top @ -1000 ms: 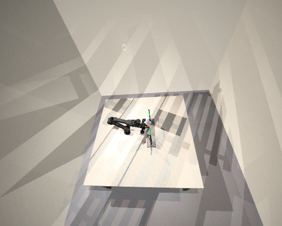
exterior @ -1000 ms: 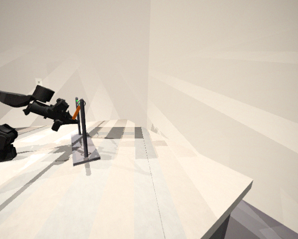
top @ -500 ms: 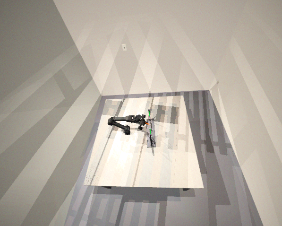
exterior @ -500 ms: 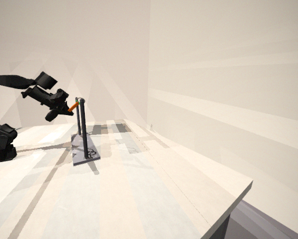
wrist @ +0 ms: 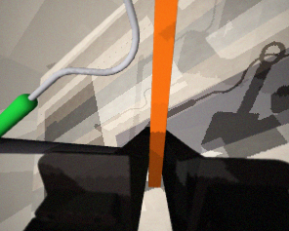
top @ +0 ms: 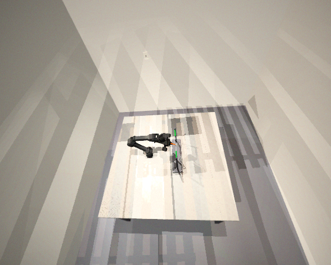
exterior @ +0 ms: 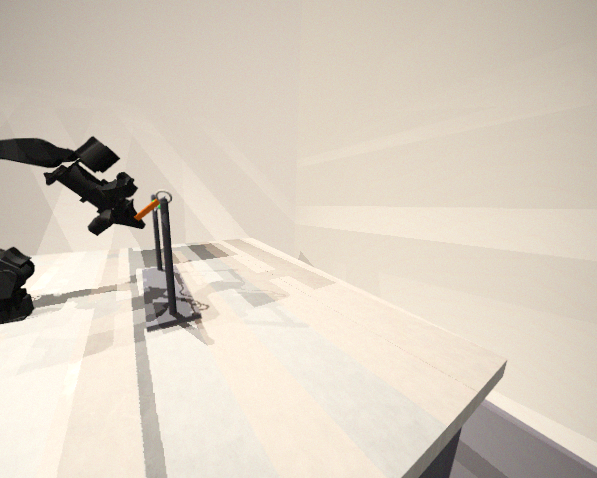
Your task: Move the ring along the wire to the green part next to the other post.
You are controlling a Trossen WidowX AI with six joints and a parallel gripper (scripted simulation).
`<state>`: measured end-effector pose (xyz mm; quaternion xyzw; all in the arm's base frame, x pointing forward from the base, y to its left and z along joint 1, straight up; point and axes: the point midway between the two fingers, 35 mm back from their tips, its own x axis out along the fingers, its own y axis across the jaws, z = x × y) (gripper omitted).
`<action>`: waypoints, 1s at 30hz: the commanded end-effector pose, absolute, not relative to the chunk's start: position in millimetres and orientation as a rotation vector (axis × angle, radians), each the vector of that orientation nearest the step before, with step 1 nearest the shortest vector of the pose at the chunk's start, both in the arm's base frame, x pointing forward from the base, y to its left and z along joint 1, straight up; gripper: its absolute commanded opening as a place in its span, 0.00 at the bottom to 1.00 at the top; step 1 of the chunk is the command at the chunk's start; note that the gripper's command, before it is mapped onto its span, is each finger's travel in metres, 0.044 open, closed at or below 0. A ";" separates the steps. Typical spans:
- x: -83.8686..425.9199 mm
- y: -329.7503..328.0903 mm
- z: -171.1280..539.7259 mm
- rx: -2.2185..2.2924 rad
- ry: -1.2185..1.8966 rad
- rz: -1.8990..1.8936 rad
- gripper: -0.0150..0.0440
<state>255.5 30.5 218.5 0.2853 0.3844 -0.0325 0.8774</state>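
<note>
My gripper (top: 169, 143) (exterior: 138, 222) (wrist: 154, 132) is shut on the lower end of the orange handle (top: 173, 143) (exterior: 147, 209) (wrist: 164, 72). The handle slants up to the ring (exterior: 170, 196), which is at wire height; the wrist view cuts it off. In the top view the ring is between the far green part (top: 174, 132) (wrist: 12, 116) and the near green part (top: 176, 154), beside the grey part of the wire. The grey wire (wrist: 95, 72) bends left of the handle in the wrist view. Whether the ring touches it, I cannot tell.
The near post (exterior: 169, 256) and the far post (exterior: 157, 241) stand on a grey base (exterior: 151, 280). The gripper is on the arm's side of the wire. Shadows of the ring and wire fall on the table (top: 148, 196) (exterior: 288, 380) and base.
</note>
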 end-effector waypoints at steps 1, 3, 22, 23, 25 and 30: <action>253.6 20.4 212.2 0.454 0.821 -0.074 0.00; 252.6 15.4 210.2 0.389 0.823 -0.071 0.00; 250.9 -37.8 205.5 -0.237 0.808 -0.031 0.00; 251.2 -40.7 206.1 -0.271 0.806 -0.028 0.00; 252.0 -46.6 207.4 -0.339 0.801 -0.021 0.00; 254.1 -60.2 212.9 -0.508 0.793 -0.008 0.00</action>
